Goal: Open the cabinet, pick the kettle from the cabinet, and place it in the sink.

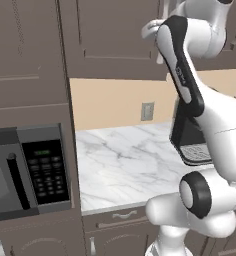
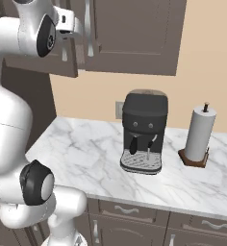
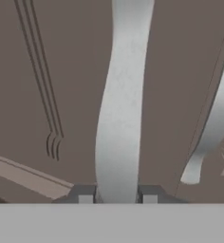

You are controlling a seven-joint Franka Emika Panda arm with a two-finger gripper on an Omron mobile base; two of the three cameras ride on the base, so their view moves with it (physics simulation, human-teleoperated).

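Observation:
The grey-brown cabinet (image 2: 134, 33) hangs above the marble counter, and its panelled doors (image 1: 110, 35) fill the top of the left base view. My gripper (image 3: 117, 196) is raised to the left door's long silver handle (image 3: 123, 95). The handle runs between the two fingertips, which are shut on it. The other door's curved handle (image 3: 213, 123) hangs just to the right. In the right base view my gripper (image 2: 79, 31) sits at the doors' meeting edge, and the left door looks slightly ajar. The kettle is hidden behind the doors. The sink is out of view.
A black coffee machine (image 2: 144, 129) stands on the white marble counter (image 2: 86, 153), with a paper towel roll (image 2: 199, 134) to its right. A microwave (image 1: 25, 170) sits in the tall unit at the left. Drawers with silver pulls (image 2: 127, 210) run below the counter.

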